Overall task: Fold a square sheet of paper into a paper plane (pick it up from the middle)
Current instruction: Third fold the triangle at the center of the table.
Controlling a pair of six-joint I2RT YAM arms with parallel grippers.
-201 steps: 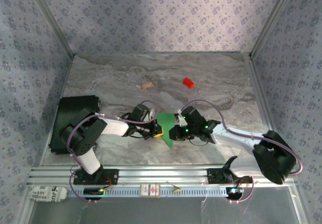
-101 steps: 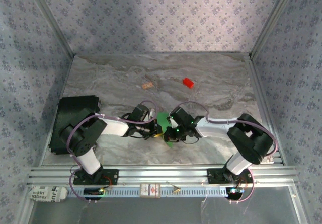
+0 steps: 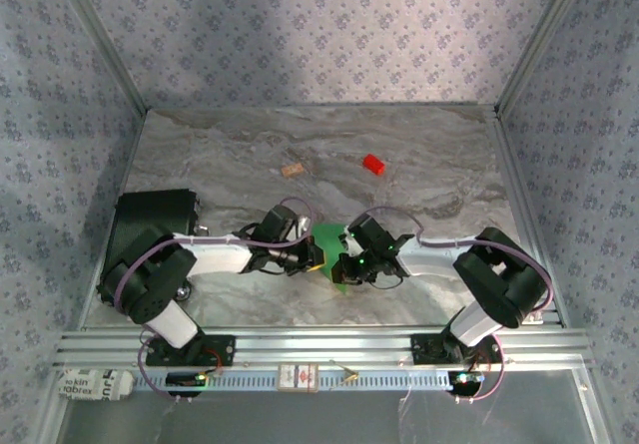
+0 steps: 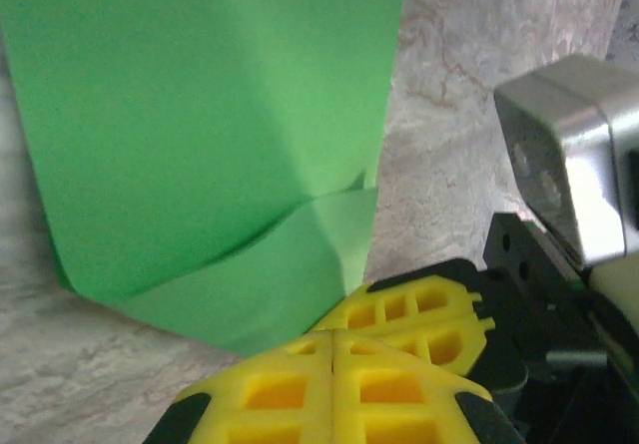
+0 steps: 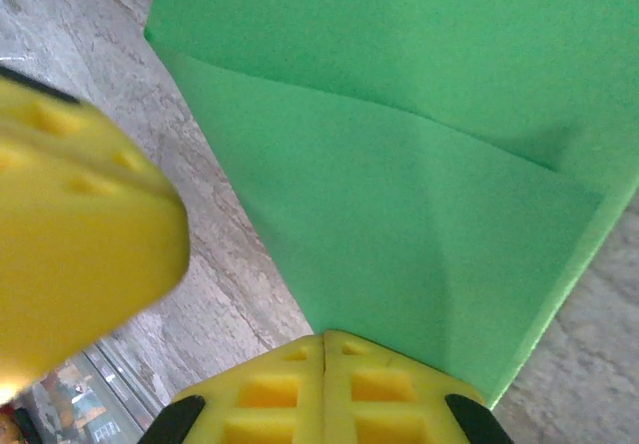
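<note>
Patterned wallpaper encloses a marble-patterned desk [image 3: 429, 165]. Just near of its middle we find the thin, bright green square sheet of paper [image 3: 327, 236], between the two hands. We cannot tell whether it touches the surface.

The left hand [image 4: 332, 349] has its yellow fingers pressed fully together, with nothing pinched in the seam. The right hand [image 5: 324, 354] is closed tight on an edge.

Risks, in our judgement:
- The right hand grips an edge, so any hard pull could tear the thin paper.
- Uneven motion could set a crooked crease.
- A weak pinch could let the sheet slip.

The sheet is plain and partly folded, with a diagonal crease and an overlapping flap. One corner curls.
</note>
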